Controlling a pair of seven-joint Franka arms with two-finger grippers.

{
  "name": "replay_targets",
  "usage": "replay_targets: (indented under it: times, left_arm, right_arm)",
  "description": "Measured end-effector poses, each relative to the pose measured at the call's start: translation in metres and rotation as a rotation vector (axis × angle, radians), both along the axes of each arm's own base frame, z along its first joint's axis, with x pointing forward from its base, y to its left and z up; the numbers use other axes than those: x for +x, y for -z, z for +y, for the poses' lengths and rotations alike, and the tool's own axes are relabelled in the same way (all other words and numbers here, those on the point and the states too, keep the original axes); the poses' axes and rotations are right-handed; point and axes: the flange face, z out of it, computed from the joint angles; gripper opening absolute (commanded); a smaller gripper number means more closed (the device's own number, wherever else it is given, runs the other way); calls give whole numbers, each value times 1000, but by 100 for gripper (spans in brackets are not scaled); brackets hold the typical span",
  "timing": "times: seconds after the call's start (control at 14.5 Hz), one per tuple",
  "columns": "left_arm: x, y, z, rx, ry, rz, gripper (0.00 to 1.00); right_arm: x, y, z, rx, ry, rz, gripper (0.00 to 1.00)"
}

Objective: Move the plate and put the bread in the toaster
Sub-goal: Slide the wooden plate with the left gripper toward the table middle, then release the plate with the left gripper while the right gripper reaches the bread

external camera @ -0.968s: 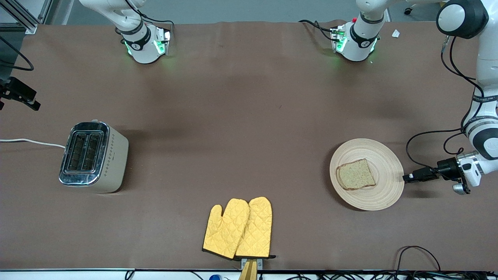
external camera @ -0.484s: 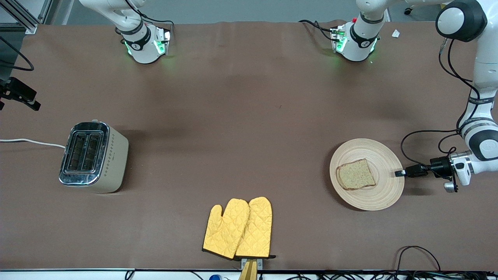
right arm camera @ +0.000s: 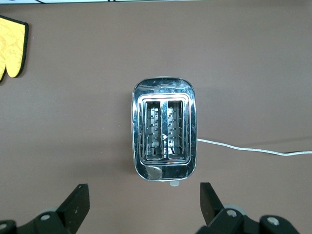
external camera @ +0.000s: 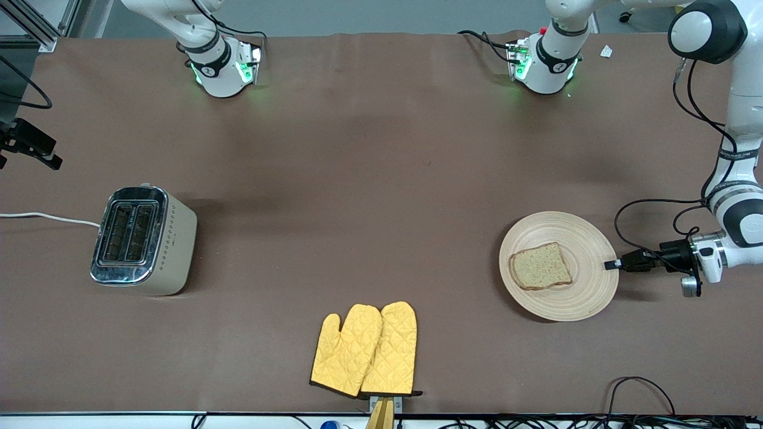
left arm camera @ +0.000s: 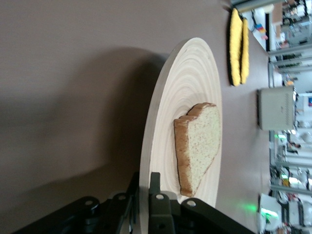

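The round beige plate (external camera: 572, 235) lies on the brown table toward the left arm's end, with the slice of bread (external camera: 540, 266) flat on it. My left gripper (external camera: 611, 264) is low at the plate's rim and shut on it; in the left wrist view (left arm camera: 145, 183) its jaws clamp the rim of the plate (left arm camera: 190, 73), with the bread (left arm camera: 200, 144) just past them. The toaster (external camera: 143, 240) stands toward the right arm's end, both slots empty. My right gripper (right arm camera: 145, 195) hangs open and empty high over the table beside the toaster (right arm camera: 164, 129).
Two yellow oven mitts (external camera: 365, 350) lie near the table's front edge, between toaster and plate. The toaster's white cord (external camera: 47, 217) runs off the table's end. Loose black cables (external camera: 641, 387) lie at the front edge near the left arm.
My left gripper moved in onto the plate's rim and closed on it. The plate with the bread then slid slightly toward the right arm's end. The right arm has not moved.
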Motion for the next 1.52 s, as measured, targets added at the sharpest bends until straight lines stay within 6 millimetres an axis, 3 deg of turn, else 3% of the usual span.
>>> replay_targets:
  times: [0.14,0.35,0.62,1.04,1.31,1.52]
  left_arm:
    - [9,-6,-43,-55,71,-5,0]
    - [24,-19,-130,-106,172,3,0]
    - [22,-11,-249,-94,318,30,0]
    - [4,13,-355,-149,214,52,0]
    - [-9,18,-429,-110,175,20,0]
    - [-23,19,-471,-109,164,17,0]
  right_arm:
    - [0,3,-2,1,3,6,100]
    - [0,6,-4,1,7,11,100]
    - [-1,5,-6,1,10,9,100]
    - [-2,5,-14,-3,-23,9,100]
    - [-2,5,-17,-4,-21,9,100]
    - [-3,6,-20,-4,-18,12,100]
